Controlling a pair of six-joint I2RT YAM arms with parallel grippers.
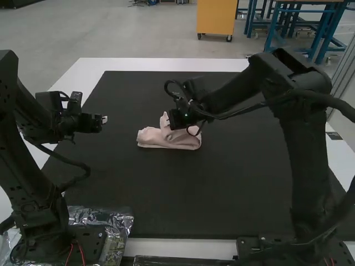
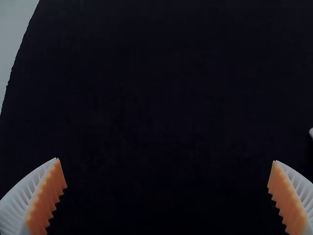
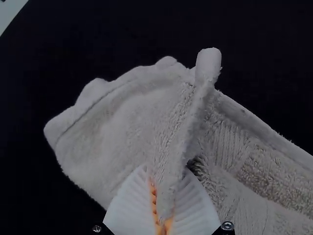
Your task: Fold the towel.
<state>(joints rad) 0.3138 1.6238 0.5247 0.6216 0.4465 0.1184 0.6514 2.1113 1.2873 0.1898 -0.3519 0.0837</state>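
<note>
The pink towel (image 1: 169,138) lies as a compact folded bundle near the middle of the black mat, with one part raised. At its raised part is my right gripper (image 1: 176,121). In the right wrist view, that gripper (image 3: 164,215) is shut on a pinched ridge of the towel (image 3: 122,122), whose layers spread to both sides. My left gripper (image 1: 104,119) hangs over the mat's left side, apart from the towel. Seen in the left wrist view, the same gripper (image 2: 167,164) has its fingers wide apart with nothing between them.
The black mat (image 1: 222,183) covers most of the white table (image 1: 161,65). A crinkled clear plastic bag (image 1: 119,221) lies by the left arm's base. The right arm reaches over the mat's right half.
</note>
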